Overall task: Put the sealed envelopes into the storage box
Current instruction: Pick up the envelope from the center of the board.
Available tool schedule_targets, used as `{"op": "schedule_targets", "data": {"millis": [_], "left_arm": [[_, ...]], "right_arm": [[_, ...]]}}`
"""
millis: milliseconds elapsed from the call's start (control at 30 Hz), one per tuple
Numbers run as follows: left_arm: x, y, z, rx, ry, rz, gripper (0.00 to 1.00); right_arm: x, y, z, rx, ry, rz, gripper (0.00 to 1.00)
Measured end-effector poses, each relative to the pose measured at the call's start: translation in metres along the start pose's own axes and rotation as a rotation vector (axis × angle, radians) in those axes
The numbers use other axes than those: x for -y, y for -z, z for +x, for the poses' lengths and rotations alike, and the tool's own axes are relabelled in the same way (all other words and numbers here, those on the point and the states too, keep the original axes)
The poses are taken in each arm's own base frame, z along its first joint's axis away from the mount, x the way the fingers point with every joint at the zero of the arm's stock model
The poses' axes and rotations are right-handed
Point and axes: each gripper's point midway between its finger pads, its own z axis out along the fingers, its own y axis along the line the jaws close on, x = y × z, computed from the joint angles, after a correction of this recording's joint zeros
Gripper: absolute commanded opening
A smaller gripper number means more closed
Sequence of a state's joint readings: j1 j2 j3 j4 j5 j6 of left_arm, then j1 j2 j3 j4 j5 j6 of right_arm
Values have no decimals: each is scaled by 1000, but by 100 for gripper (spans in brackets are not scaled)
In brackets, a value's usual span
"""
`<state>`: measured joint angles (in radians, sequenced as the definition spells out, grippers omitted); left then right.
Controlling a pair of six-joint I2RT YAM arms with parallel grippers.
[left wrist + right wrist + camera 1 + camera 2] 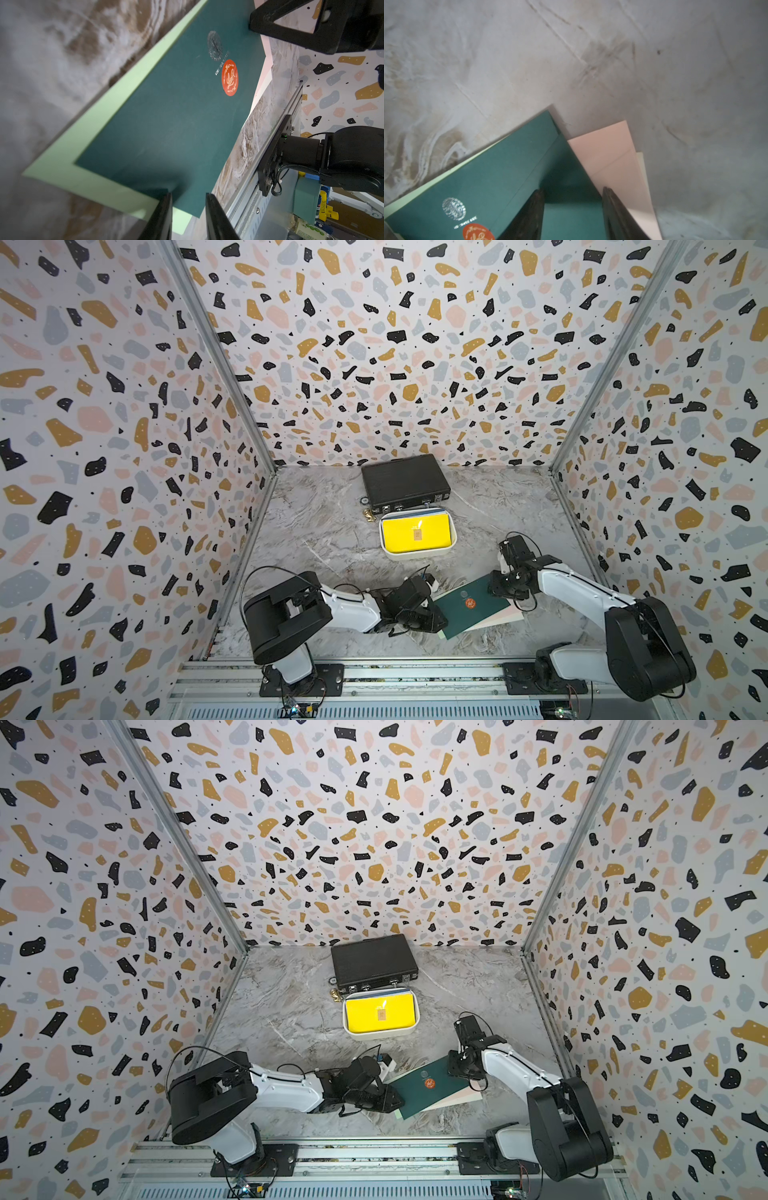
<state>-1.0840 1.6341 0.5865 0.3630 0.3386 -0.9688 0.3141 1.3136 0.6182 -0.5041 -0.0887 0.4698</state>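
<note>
While the right gripper (572, 189), jaws apart, rests on the dark green envelope (471, 614) at lower centre, the left gripper (188, 195), also unclenched, should pinch only its corner.

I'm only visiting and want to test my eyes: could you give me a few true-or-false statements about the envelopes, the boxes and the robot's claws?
1. A yellow envelope lies on top in the storage box. True.
2. The black briefcase stands open. False: its lid is closed.
3. On the table, the dark green envelope lies topmost and bears an orange-red round seal. True.
4. The pink envelope lies on the dark green one. False: it pokes out from beneath.
5. Both grippers hover over the storage box. False: the left gripper and right gripper are at opposite ends of the dark green envelope, with their jaws apart.
</note>
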Motion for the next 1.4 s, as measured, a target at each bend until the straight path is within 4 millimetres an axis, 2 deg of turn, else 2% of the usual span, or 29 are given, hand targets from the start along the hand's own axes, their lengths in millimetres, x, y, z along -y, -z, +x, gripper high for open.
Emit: {"op": "schedule_targets", "data": {"millis": [400, 600, 1100, 1400], "left_arm": [[-1, 3, 1, 33, 40, 40, 34], [-7, 10, 8, 40, 56, 29, 37], [2, 4, -1, 67, 73, 70, 48], [6, 1, -6, 85, 96, 96, 51]], "right_arm": [[-2, 0, -1, 3, 1, -8, 51], [-1, 0, -1, 3, 1, -8, 51], [-2, 0, -1, 4, 0, -10, 51], [-2, 0, -1, 8, 1, -12, 51]]}}
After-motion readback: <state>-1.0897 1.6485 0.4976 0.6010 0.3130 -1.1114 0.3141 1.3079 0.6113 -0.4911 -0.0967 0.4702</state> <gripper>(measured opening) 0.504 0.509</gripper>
